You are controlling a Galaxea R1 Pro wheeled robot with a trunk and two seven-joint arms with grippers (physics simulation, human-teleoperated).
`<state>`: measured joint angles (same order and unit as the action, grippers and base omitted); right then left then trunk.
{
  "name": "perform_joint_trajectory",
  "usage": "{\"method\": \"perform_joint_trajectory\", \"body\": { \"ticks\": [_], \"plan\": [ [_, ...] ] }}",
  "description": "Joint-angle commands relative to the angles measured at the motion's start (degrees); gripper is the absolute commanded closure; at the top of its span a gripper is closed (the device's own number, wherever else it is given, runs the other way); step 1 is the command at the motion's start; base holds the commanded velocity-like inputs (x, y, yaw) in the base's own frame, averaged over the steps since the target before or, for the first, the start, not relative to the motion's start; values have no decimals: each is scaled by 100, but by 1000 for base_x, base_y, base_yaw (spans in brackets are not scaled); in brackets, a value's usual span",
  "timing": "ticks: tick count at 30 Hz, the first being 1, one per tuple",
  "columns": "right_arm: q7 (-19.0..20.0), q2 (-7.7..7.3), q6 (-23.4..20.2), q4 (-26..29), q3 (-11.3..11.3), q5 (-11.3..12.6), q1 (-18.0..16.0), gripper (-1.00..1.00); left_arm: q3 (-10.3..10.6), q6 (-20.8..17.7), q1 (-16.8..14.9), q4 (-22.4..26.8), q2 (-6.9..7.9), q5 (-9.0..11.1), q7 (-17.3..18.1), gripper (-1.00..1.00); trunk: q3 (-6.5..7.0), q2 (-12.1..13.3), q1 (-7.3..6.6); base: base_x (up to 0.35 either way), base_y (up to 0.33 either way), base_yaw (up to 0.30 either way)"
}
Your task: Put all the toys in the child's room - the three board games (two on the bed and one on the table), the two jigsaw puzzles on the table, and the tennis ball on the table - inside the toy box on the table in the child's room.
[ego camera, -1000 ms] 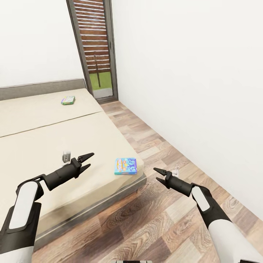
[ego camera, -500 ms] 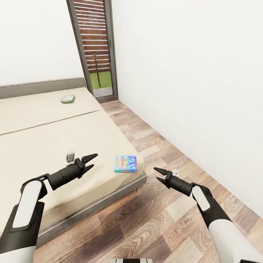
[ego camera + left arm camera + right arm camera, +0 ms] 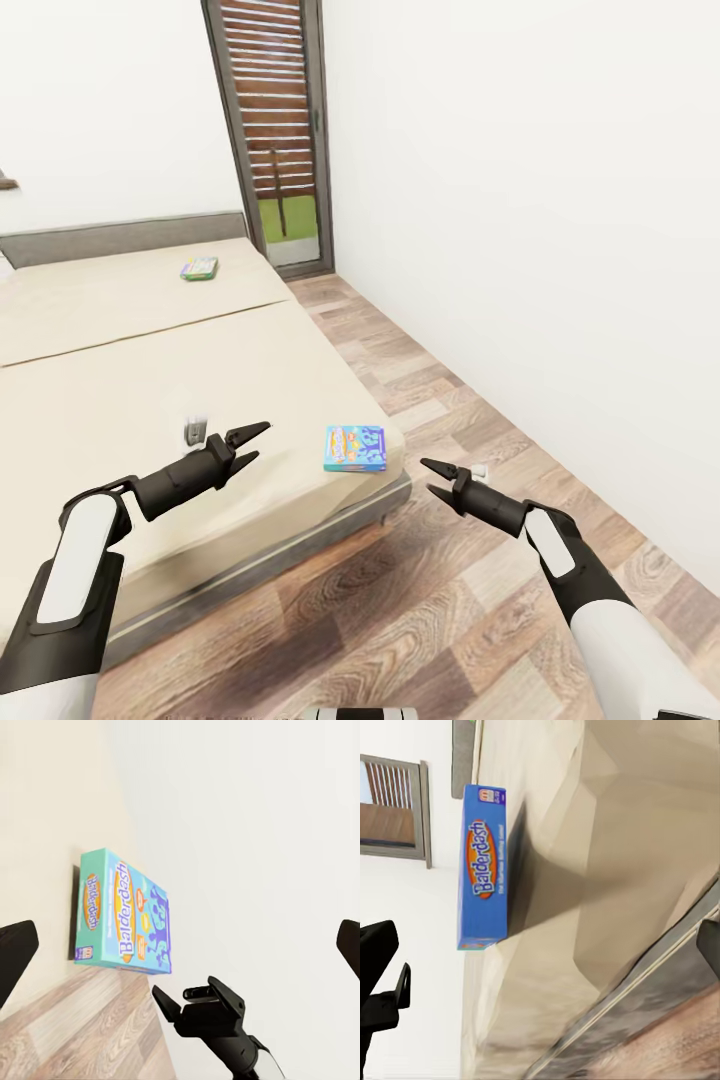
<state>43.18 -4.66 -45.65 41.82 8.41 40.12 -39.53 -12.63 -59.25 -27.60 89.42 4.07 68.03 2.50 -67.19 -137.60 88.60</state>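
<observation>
A blue Balderdash board game [image 3: 354, 448] lies flat at the bed's [image 3: 120, 400] near right corner. The left tool [image 3: 246, 446], fingers spread, hovers just left of it; the right tool [image 3: 435, 474], also spread, hangs over the floor. Best to straddle the box's narrow edges squarely. The wrist views make the title legible (the head view adds a second game [image 3: 199, 268] near the headboard).

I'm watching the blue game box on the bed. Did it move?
No. The blue game box sits at the same corner of the bed; the whole view shifted, so the camera moved.
</observation>
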Motion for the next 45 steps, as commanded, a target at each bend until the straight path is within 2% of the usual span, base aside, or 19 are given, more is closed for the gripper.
{"method": "perform_joint_trajectory", "body": {
  "ticks": [1,15,25,45],
  "plan": [
    [10,2,-52,1,12,3,-2,-100,-5,-25,-4,-3,-2,-28,22,-100,-4,-2,-1,0,0,219],
    [7,29,-171,32,10,-10,-2,-100,-3,-17,0,-11,-2,-65,-5,-100,-4,-2,-1,0,0,140],
    [-29,61,-188,303,-21,-43,5,-100,0,-11,0,-12,-2,-84,-20,-100,-4,-2,-1,0,0,24],
    [-61,66,-198,436,-31,-63,7,-100,5,-8,1,-20,-1,-95,-30,-100,-4,-2,-1,0,0,4]
  ]
}}
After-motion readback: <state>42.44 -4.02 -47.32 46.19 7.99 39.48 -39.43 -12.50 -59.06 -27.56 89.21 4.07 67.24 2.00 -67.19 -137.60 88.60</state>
